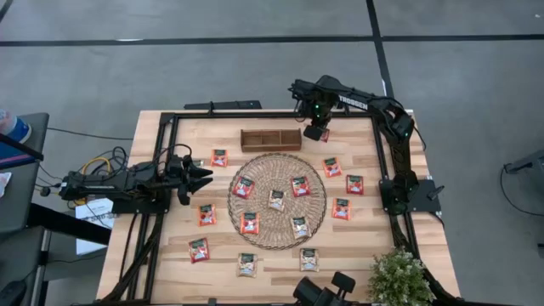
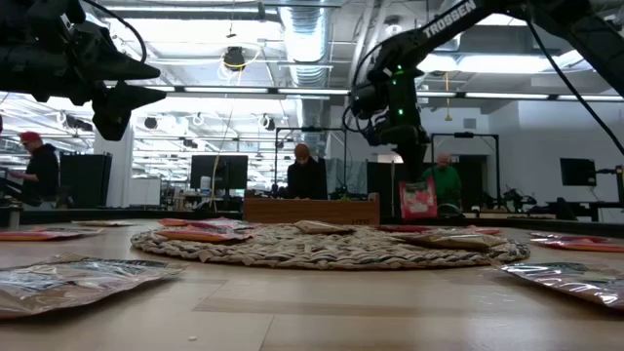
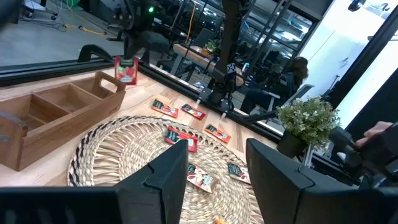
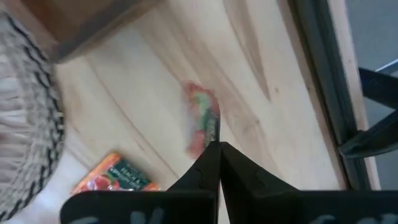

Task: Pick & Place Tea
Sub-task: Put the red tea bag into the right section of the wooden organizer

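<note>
Sachets still lie scattered over the table and the woven mat, so most of the task remains. At the left, the left gripper waits with fingers apart, empty. At the right, the right gripper pinches one red sachet, hanging just beside the wooden tray.

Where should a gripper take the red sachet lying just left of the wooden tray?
The red sachet lies flat on bare table, apart from the woven mat and wooden tray. Probably best: come straight down and pinch two opposite edges, since no upright part offers a side grip. The open left gripper waits closest.
</note>
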{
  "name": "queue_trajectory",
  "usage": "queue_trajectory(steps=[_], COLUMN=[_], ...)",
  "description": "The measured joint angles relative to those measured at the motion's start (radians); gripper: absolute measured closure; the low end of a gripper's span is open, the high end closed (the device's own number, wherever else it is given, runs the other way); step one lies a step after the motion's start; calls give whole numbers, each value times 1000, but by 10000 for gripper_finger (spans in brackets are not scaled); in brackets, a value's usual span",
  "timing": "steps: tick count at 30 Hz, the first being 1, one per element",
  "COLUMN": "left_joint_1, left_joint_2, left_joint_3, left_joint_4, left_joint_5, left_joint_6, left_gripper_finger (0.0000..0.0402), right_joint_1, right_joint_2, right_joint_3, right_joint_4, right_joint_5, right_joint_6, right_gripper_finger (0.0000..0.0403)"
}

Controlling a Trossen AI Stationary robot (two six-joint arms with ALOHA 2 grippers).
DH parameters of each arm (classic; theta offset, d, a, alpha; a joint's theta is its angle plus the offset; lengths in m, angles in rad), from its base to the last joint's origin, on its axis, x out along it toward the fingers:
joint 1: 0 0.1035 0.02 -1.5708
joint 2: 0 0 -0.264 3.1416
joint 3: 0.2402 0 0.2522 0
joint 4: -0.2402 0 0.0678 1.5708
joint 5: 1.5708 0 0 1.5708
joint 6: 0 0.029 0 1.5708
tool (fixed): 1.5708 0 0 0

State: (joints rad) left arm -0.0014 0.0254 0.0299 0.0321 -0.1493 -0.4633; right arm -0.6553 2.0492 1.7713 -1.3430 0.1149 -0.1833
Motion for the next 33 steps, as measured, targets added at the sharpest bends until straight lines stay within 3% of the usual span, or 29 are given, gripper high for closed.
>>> queue_trajectory(steps=[13,20,33], left_joint_1=[0,0,0], left_joint_2=[0,0,0], left_joint_3=[0,0,0], left_joint_4=[0,0,0], left_joint_5=[0,0,0], left_joint_6=[2,2,2], left_gripper_finger=[247,247,247], right_joint_1=[85,153,223], right_joint_2=[-1,-2,-1], right_joint_3=[230,360,392], right_joint_4=[-153,-150,-66], right_joint_5=[17,20,17], right_joint_6=[2,-14,-85], right_gripper_finger=[403,403,403])
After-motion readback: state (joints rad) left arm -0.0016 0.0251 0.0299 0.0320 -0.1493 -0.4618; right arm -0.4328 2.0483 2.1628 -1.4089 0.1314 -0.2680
